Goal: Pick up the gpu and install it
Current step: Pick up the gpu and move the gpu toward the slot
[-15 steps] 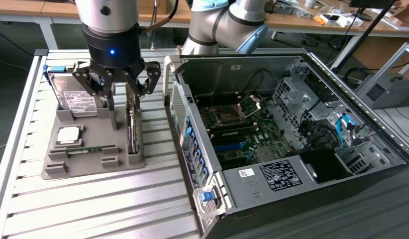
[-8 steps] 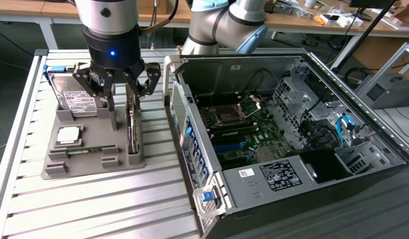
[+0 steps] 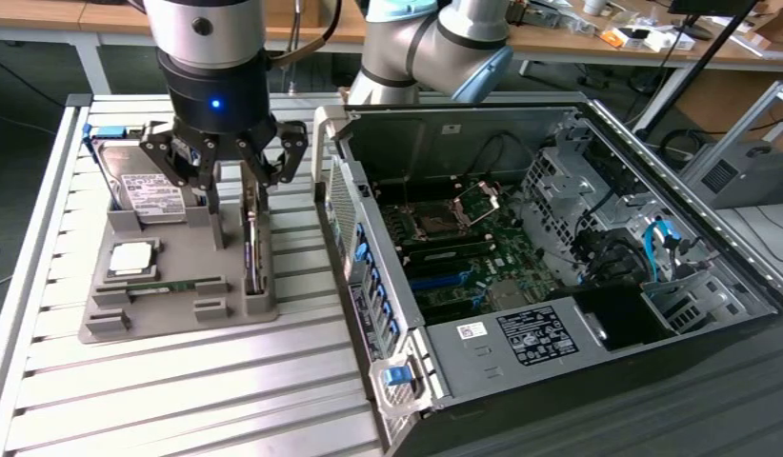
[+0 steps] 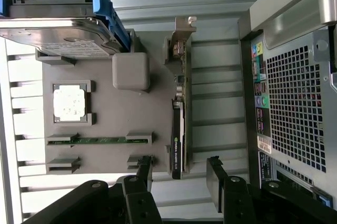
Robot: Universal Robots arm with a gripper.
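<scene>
The gpu stands on edge in a slot at the exterior view's right side of the grey holder tray. It looks like a thin dark card. My gripper hangs just above its nearer part, open. In the wrist view the gpu runs edge-on with its metal bracket at one end. My open gripper has its black fingertips on either side of the card's other end, apart from it and holding nothing.
On the tray are a silver hard drive, a square processor and a green memory stick. The open computer case lies at the exterior view's right, with the motherboard exposed. Everything sits on a slatted metal table.
</scene>
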